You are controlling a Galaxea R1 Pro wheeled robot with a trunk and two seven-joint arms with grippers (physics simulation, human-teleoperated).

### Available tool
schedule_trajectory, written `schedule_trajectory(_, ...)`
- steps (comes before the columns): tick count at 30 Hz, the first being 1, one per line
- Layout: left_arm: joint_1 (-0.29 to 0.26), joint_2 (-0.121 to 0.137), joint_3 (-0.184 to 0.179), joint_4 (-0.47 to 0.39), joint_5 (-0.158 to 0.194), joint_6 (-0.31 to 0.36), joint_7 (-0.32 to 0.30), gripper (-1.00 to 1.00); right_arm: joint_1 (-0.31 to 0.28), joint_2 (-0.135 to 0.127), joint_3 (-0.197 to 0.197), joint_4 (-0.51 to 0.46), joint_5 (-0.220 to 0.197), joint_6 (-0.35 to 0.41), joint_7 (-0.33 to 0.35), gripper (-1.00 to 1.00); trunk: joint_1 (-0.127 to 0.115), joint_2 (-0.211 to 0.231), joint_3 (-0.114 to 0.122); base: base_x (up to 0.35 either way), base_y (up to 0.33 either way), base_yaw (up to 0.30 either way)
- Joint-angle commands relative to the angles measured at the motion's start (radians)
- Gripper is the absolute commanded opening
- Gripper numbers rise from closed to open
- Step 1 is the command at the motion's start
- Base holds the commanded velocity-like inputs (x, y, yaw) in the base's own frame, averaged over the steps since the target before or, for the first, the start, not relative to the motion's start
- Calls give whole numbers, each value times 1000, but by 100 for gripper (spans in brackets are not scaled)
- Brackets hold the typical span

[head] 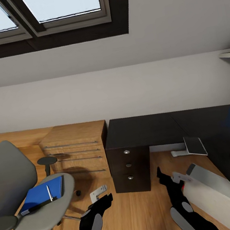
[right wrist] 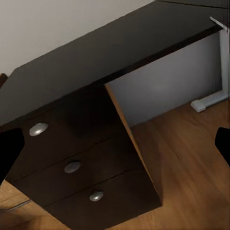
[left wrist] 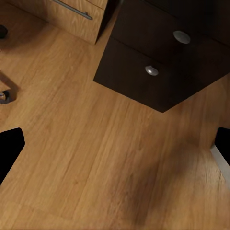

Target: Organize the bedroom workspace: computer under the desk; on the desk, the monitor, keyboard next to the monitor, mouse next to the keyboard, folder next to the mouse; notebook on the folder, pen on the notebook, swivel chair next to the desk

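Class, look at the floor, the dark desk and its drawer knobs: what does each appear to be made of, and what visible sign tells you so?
Floor: looks like warm wood planking, satin finish; grain streaks and plank seams show.
Dark desk: near-black matte board, perhaps stained wood or laminate; faint grain, so uncertain.
Drawer knobs: seemingly brushed metal; pale grey with soft highlights.

Sloped white wall (head: pixel 125 86), skylight window (head: pixel 36 12), wood floor (head: pixel 140 216), wooden drawer chest (head: pixel 77 150)

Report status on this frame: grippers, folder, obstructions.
Left gripper open, empty; right gripper open, empty. Blue folder on swivel chair, pen on top. Computer beside right arm, by the desk.
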Motion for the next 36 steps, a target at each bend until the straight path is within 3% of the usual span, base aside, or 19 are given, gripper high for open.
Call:
schedule_trajectory(1,-1,1,-2,-1,10,2,9,100,-1,-1,1,2,-15,-11,-6,100,4,-8,-4,0,0,0)
schedule_trajectory(5,-1,4,-2,-1,10,-2,9,100,-1,2,-29,8,-29,-21,-9,100,19,-36,-17,0,0,0)
schedule_trajectory(9,-1,5,-2,-1,10,-6,9,100,-1,15,-85,11,-37,-28,-11,100,35,-64,-29,0,0,0)
schedule_trajectory(15,-1,6,-2,5,10,-7,10,100,-1,29,-142,45,-38,-93,-13,100,58,-106,-48,0,0,0)
schedule_trajectory(18,-1,6,-2,11,9,-10,11,100,-1,35,-152,83,-39,-162,-14,100,69,-127,-58,0,0,0)
schedule_trajectory(27,-1,6,-2,22,11,-50,11,100,-1,52,-163,113,-47,-197,-16,100,104,-190,-86,0,0,0)
schedule_trajectory(31,-1,6,-4,41,10,-59,11,100,-1,55,-185,127,-166,-202,-11,100,119,-218,-98,0,0,0)
schedule_trajectory(32,-1,5,-5,46,10,-61,11,100,-2,57,-191,129,-255,-204,-8,100,123,-225,-102,0,0,0)
schedule_trajectory(34,-1,5,-5,48,10,-62,11,100,-3,62,-193,128,-297,-206,-6,100,131,-239,-108,0,0,0)
schedule_trajectory(36,-1,4,-5,48,10,-62,11,100,-3,67,-194,128,-309,-206,-6,100,138,-253,-114,0,0,0)
